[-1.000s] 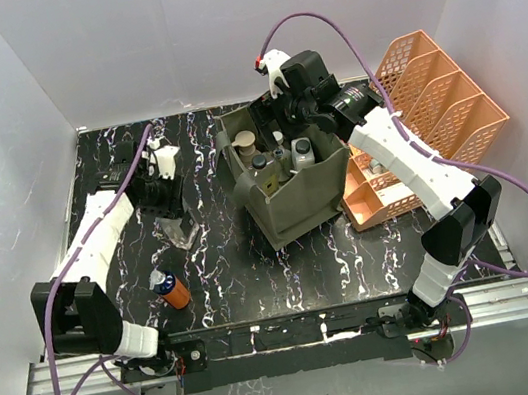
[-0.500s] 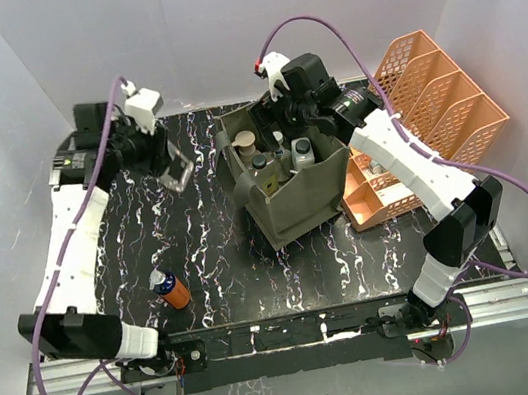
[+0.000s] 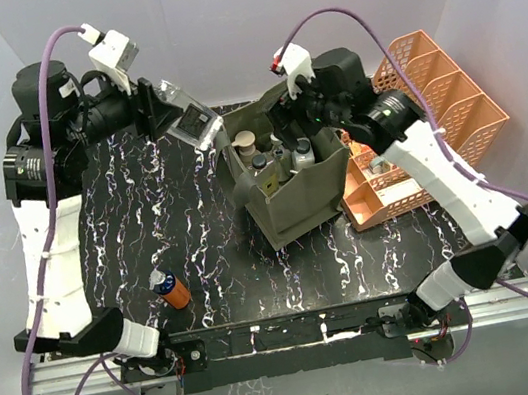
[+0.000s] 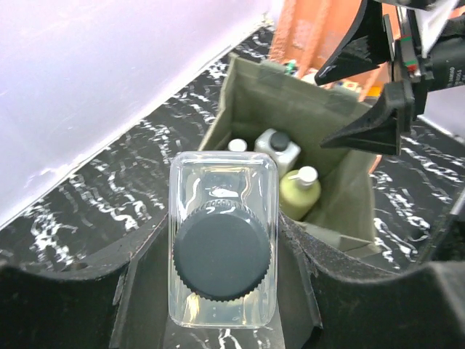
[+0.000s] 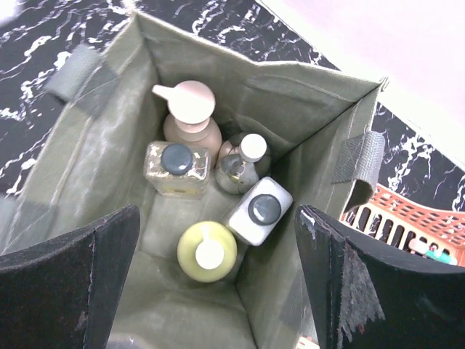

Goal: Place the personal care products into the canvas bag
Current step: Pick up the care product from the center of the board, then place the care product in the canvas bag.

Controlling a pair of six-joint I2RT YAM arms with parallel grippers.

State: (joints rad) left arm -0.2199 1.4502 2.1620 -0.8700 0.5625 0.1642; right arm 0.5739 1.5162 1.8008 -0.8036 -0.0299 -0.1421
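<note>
While your left fingers clamp a clear square bottle with a ribbed black cap in the air left of the olive canvas bag, your right fingers hang spread over its five bottles. An orange bottle lies on the surface.

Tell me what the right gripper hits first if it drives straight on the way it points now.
Likely the pale yellow bottle standing in the canvas bag; the open right gripper points down into it, though depth is unclear.
</note>
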